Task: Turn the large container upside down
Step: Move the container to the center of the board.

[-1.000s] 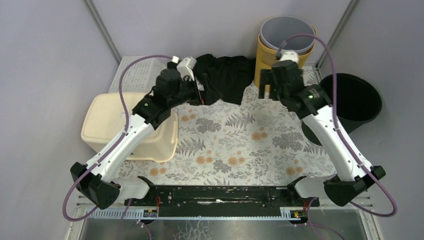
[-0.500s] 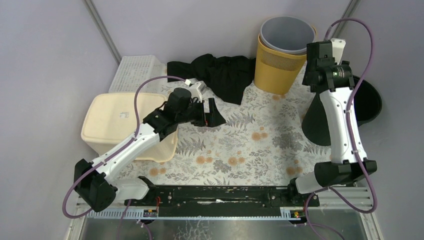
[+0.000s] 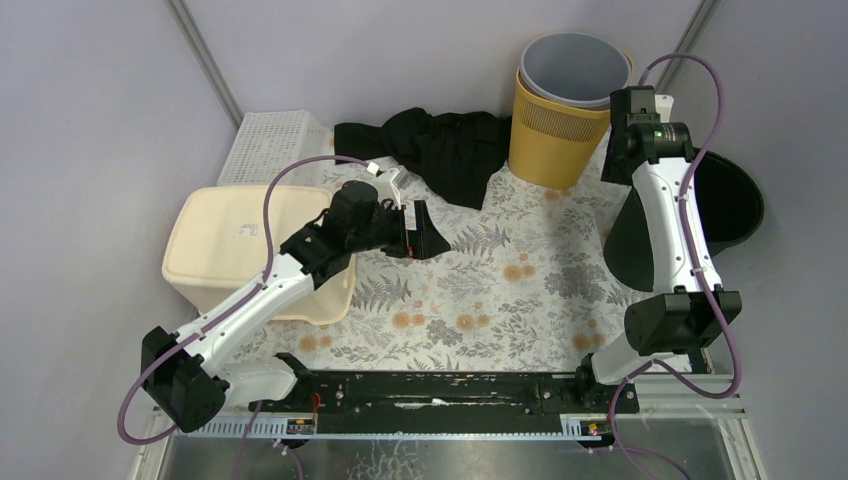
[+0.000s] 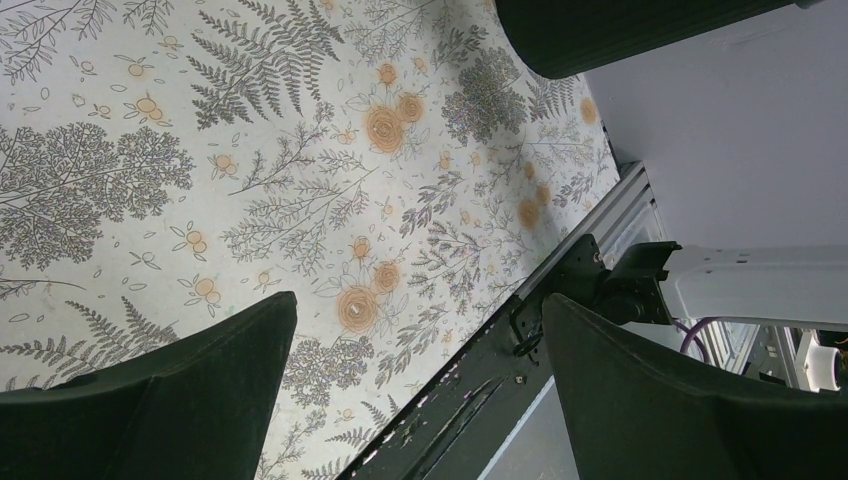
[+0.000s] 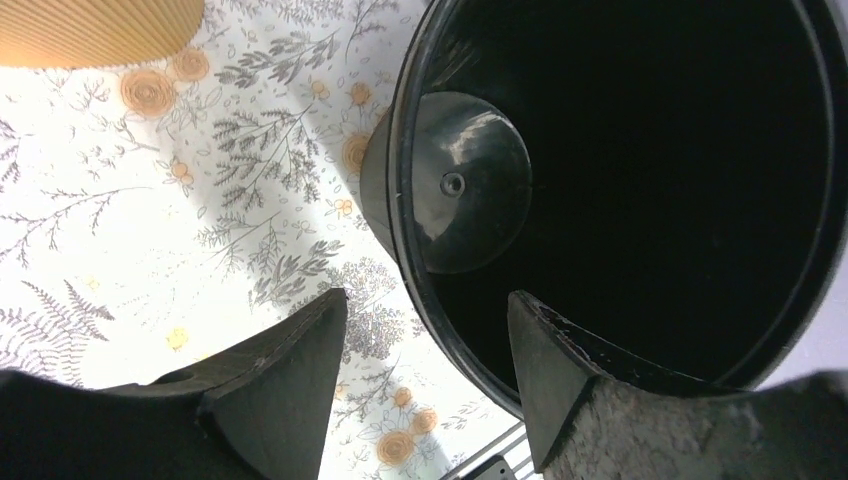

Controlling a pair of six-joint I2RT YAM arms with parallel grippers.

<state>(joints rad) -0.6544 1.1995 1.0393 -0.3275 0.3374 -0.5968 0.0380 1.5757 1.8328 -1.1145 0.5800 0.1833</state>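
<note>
A large black bin (image 3: 735,205) stands upright at the table's right edge, mouth facing up. In the right wrist view its dark inside and round bottom (image 5: 470,180) show. My right gripper (image 3: 617,165) is open and hovers above the bin's near rim, which runs between the fingers in the right wrist view (image 5: 420,305); I cannot tell if anything touches. My left gripper (image 3: 425,235) is open and empty above the floral mat (image 3: 500,280); the left wrist view (image 4: 415,310) shows only mat and the base rail between its fingers.
A cream tub (image 3: 240,250) sits bottom-up at the left. A white perforated basket (image 3: 270,145) stands behind it. A black cloth (image 3: 450,145) lies at the back. A yellow basket (image 3: 555,135) holding a grey bin (image 3: 575,65) stands back right.
My right arm swung from beside the yellow basket to the right, over the black bin's rim. My left gripper drew back from the black cloth toward the middle of the mat.
</note>
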